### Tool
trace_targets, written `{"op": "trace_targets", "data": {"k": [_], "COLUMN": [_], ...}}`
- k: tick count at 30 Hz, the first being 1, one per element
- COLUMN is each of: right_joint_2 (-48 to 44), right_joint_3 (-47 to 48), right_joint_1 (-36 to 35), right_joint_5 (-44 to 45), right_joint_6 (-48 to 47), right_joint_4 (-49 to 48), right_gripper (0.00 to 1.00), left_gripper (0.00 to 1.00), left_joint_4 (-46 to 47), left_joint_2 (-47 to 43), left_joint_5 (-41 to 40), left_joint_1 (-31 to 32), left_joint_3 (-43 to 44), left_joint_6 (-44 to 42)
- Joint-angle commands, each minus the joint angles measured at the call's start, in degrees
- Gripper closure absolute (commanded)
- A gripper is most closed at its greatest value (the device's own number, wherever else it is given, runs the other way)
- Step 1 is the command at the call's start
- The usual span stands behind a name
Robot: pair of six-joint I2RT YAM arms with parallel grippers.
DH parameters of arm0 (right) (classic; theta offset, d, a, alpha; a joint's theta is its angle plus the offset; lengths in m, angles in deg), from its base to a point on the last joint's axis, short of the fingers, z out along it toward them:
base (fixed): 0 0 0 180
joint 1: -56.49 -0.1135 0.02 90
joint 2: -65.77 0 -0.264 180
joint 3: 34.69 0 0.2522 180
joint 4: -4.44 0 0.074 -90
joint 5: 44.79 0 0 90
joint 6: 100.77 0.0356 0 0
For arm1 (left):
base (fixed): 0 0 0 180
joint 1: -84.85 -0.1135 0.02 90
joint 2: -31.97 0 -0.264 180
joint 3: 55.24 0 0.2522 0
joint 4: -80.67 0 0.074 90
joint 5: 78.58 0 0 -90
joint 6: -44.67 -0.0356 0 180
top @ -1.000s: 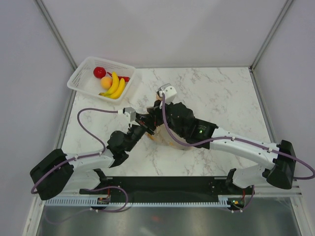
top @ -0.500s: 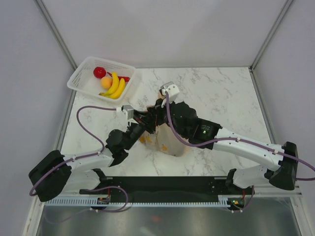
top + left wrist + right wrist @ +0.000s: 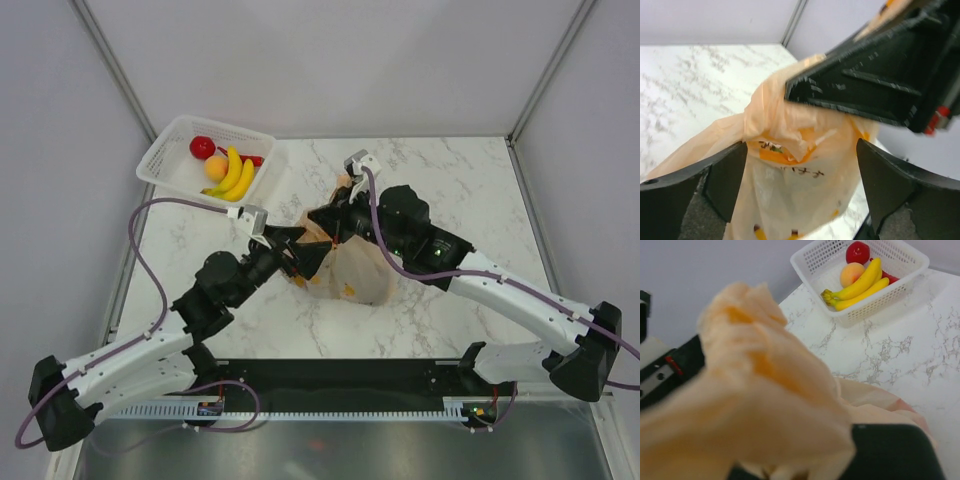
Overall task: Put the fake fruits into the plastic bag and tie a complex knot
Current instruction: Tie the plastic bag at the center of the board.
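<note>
White basket (image 3: 160, 146) at far-left corner of tabletop (image 3: 470, 190), holding bananas (image 3: 233, 172), apple (image 3: 202, 147) and peach (image 3: 216, 167), well apart from bag. Both arms crowd centre. Right half of tabletop open. Plastic bag (image 3: 355, 272) mid-tabletop: translucent peach, orange prints, top bunched and pinched by right hand (image 3: 325, 217). Left hand (image 3: 801, 150) spread wide, fingers either side of bag.

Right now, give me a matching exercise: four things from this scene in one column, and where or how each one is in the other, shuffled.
1. bananas
2. plastic bag
3. left gripper
4. right gripper

A. shut on the bag's bunched top
B. lying in the white basket
C. jaws spread wide open
D. between the two arms on the marble table

Pairs: 1-B, 2-D, 3-C, 4-A
</note>
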Motion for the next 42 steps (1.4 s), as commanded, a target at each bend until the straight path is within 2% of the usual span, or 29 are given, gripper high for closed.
{"op": "trace_targets", "data": {"k": [1, 4, 8, 11, 16, 23, 26, 31, 38, 42], "right_joint_2": [-2.44, -2.18, -1.83, -2.35, -3.49, -1.39, 0.63, 4.41, 5.82, 4.33], "right_joint_3": [-1.03, -1.74, -2.88, -3.93, -4.29, -3.76, -2.18, -1.56, -5.87, -8.15], "right_joint_1": [4.23, 6.6, 7.84, 8.28, 9.6, 10.3, 10.3, 10.65, 10.83, 10.83], "right_joint_5": [-11.27, -17.51, -23.75, -28.85, -38.0, -51.54, -53.31, -52.52, -51.38, -45.77], "right_joint_6": [-0.71, -1.59, -2.56, -3.87, -4.76, -1.51, 2.18, 5.35, 2.37, 0.17], "right_joint_4": [-4.46, -4.55, -5.07, -5.6, -6.3, -13.24, -17.28, -22.03, -22.13, -19.84], "right_gripper": [1.0, 1.0, 1.0, 1.0, 1.0, 1.0, 1.0, 1.0, 1.0, 1.0], "left_gripper": [0.0, 0.0, 0.03, 0.0, 0.0, 0.0, 0.0, 0.0, 0.0, 0.05], "left_joint_4": [-20.39, -32.24, -41.16, -44.58, -46.88, -46.36, -47.41, -51.79, -52.77, -52.77], "left_joint_2": [-5.66, -8.39, -8.39, -6.38, -0.48, -8.91, -12.77, -12.61, -9.36, -7.95], "left_joint_5": [-1.28, -1.28, -2.85, -5.67, -2.7, -1.46, -0.06, 1.36, 2.84, 5.66], "left_joint_1": [0.24, 0.15, 0.15, 0.06, 0.15, 0.15, 0.15, 0.15, 0.15, 0.15], "left_joint_3": [4.43, 8.99, 14.19, 16.66, 20.52, 18.86, 19.21, 21.41, 20.97, 20.62], "left_joint_6": [-1.35, -2.84, -4.6, -5.83, -8.46, -10.23, -10.23, -12.24, -15.06, -15.94]}}
